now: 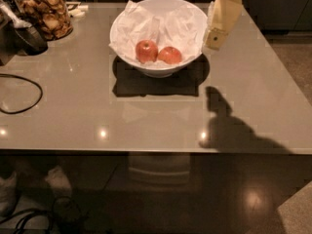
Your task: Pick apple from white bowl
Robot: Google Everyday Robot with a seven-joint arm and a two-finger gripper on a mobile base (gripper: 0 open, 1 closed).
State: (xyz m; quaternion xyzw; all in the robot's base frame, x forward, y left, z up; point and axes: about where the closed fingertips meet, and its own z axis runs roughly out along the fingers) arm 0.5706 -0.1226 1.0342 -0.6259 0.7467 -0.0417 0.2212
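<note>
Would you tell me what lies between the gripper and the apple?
Only the white bowl's rim and paper lining, per the camera view; the gripper hangs outside it.

The white bowl (146,69) is sitting upright, round and shiny, with crumpled white paper (146,23) lying inside. The apple (170,55), small and orange-red, is resting in the bowl at 5 o'clock. The gripper (213,42) is hanging at the bowl's 3 o'clock.

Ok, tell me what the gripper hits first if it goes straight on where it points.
The gripper, beside the right rim of the large round glossy white bowl, points down and slightly left. Probably it meets that rim first, or the glossy grey tabletop just beside it; depth is unclear.
</note>
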